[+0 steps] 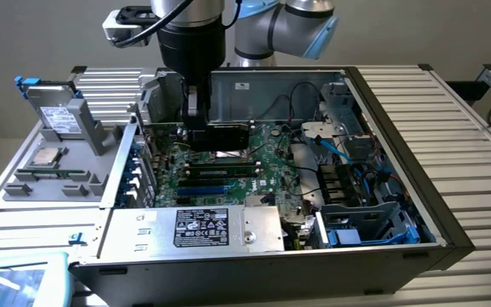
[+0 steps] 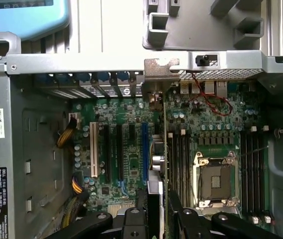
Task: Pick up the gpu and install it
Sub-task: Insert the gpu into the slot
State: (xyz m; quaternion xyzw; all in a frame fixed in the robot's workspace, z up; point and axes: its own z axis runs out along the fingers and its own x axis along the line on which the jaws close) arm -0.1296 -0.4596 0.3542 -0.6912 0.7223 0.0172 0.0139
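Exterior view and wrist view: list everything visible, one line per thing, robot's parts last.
open metal computer case: one, grey-black, on ribbed table.
flat motherboard: one, green, inside the case.
gpu, flat rectangular card: one, black cooler face, upright over motherboard.
boxy power supply: one, silver, black label, inside case, beside motherboard.
plastic fixture tray: one, grey, exterior view's left.
metal hard drive: one, silver, white label, standing on tray.
robot arm: one, grey with blue caps, above case.
jaws: one pair, black, shut on gpu.

gpu (image 1: 228,135) upright over motherboard (image 1: 271,160), perhaps touching
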